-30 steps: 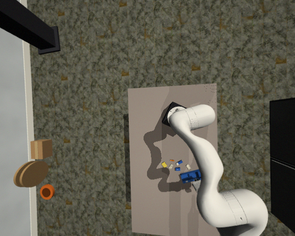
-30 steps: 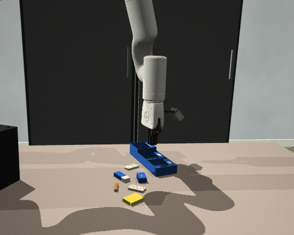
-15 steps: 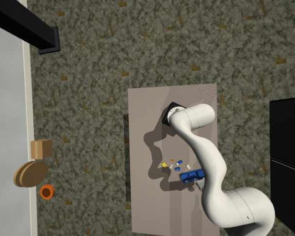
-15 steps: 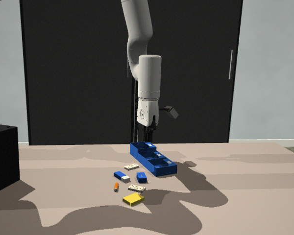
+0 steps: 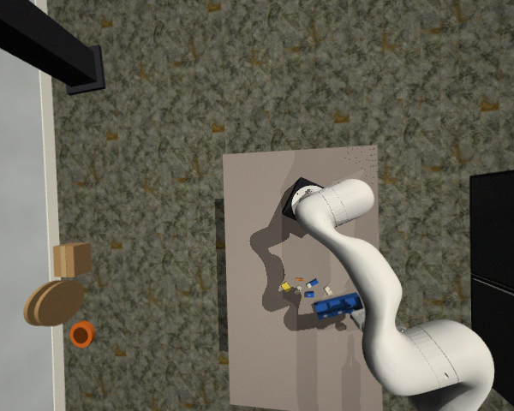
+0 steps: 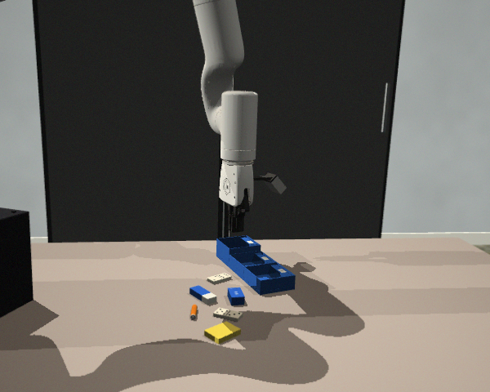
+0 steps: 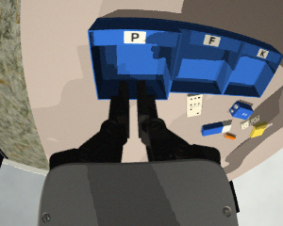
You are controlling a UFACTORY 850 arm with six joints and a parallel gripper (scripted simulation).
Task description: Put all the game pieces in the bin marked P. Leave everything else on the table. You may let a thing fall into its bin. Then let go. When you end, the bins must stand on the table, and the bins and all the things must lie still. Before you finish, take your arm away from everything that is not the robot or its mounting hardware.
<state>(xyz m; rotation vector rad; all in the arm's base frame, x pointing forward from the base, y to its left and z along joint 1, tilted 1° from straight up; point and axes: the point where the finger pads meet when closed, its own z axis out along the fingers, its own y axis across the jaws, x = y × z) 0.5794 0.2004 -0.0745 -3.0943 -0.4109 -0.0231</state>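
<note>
A blue bin [image 6: 255, 265] with three compartments stands on the table. In the wrist view the compartments are marked P [image 7: 134, 38], F and K. My gripper [image 7: 132, 93] [image 6: 235, 223] hangs above the P compartment at the bin's far end. Its fingers are partly open, and I see nothing between them. Two white dominoes [image 6: 219, 277] [image 6: 228, 313] and a small blue cube with white dots [image 6: 235, 295] lie on the table beside the bin. The P compartment looks empty.
A blue and white eraser [image 6: 202, 294], an orange battery [image 6: 193, 312] and a yellow block [image 6: 222, 331] lie among the pieces. The arm's black base [image 5: 299, 194] stands at the left side of the table. A dark cabinet stands behind the table.
</note>
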